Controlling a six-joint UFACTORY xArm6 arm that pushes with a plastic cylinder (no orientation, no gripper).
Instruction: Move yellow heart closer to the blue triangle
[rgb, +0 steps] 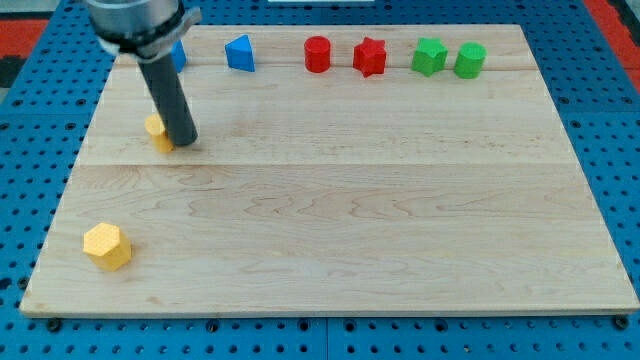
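Observation:
The yellow heart (156, 131) lies at the board's upper left, mostly hidden behind my rod. My tip (184, 141) rests on the board just right of it, touching or nearly touching it. The blue triangle (239, 53) stands in the top row, up and to the right of the heart. A blue block (179, 54) sits left of the triangle, partly hidden by the arm.
A red cylinder (317, 54), a red star (369, 56), a green star-like block (431, 55) and a green cylinder (469, 60) line the top edge. A yellow hexagonal block (106, 246) lies at the lower left. The wooden board (380, 200) sits on a blue pegboard.

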